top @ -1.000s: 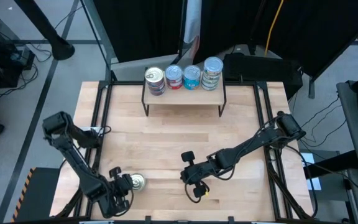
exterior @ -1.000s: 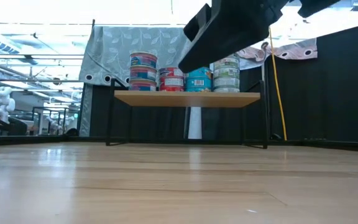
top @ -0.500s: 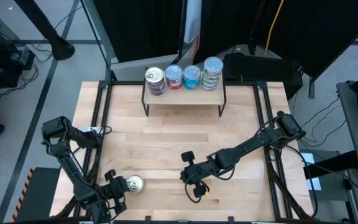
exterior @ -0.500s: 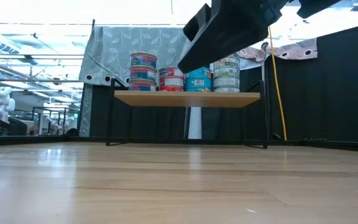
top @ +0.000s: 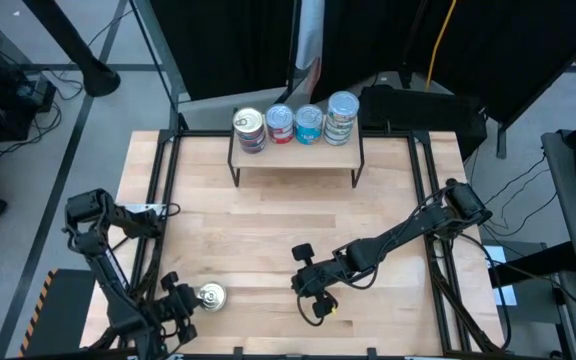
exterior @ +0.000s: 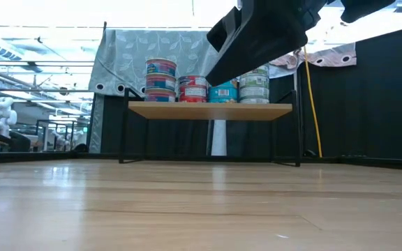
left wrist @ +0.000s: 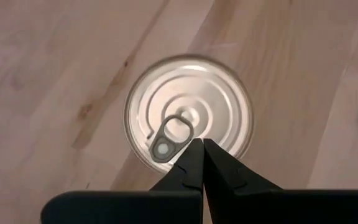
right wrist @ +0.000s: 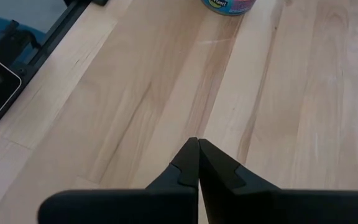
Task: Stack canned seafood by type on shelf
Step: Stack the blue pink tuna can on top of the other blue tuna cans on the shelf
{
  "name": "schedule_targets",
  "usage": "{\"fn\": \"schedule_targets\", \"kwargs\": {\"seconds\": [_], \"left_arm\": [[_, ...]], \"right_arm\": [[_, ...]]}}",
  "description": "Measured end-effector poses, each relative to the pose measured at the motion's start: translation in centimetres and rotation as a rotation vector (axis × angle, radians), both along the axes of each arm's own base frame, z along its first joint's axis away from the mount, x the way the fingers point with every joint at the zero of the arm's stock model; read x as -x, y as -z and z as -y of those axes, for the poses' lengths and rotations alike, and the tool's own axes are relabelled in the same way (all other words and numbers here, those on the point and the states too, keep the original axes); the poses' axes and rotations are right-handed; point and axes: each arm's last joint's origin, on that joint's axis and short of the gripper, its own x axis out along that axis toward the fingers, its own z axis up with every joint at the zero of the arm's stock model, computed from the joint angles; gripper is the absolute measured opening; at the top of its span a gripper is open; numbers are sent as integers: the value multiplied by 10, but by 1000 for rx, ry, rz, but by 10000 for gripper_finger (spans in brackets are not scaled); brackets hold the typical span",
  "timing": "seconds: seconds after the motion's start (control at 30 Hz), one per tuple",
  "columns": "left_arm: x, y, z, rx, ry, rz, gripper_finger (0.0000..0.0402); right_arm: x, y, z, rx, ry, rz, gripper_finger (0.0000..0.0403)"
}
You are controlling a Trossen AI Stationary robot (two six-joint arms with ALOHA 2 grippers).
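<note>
Left end effector [left wrist: 201, 144] hangs right above a lone tin [left wrist: 188, 112], fingers pressed together, gripping nothing (pull tab faces up). Right end effector [right wrist: 198, 144] is pinched closed too, empty over the bare surface [right wrist: 303, 106].

The sides of the loose tin [left wrist: 188, 112] are not seen in the left wrist view; only its silver pull-tab lid is shown, so its type cannot be told. In the right wrist view the same tin [right wrist: 229, 5] is cut by the picture's edge, with only a blue-and-pink rim visible. In the low view part of the stacks on the shelf [exterior: 209, 110] is hidden behind a dark arm [exterior: 264, 31], which is itself cropped above. Labels on the shelf stacks [top: 295, 123] are too small to be read in the high view. The left gripper [top: 173, 300], near the loose tin, is possibly partly cropped at the table's near edge.
</note>
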Motion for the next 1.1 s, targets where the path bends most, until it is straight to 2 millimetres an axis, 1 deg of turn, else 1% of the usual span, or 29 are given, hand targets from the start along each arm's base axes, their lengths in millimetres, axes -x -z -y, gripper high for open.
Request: {"fn": "schedule_targets", "kwargs": {"seconds": [0.1, 0.17, 0.3, 0.43, 0.6, 0.93, 1.1], "left_arm": [[-1, -8, 2, -9, -4, -19, 2], [0, -9, 2, 16, -16, -57, 2], [3, -4, 0, 34, -47, -100, 2], [4, -2, -1, 33, -44, -95, 2], [4, 8, -4, 47, -43, -68, 2], [5, 10, -4, 54, -46, -71, 2], [5, 18, -4, 36, -66, -74, 2]], "right_arm": [[0, 0, 0, 3, -3, 0, 0], [0, 0, 0, 4, -4, 1, 0], [0, 0, 0, 5, -4, 1, 0], [0, 0, 0, 6, -4, -2, 0], [1, 1, 0, 8, -3, -10, 0], [1, 1, 0, 8, -3, -11, 0], [1, 1, 0, 9, -3, -11, 0]]}}
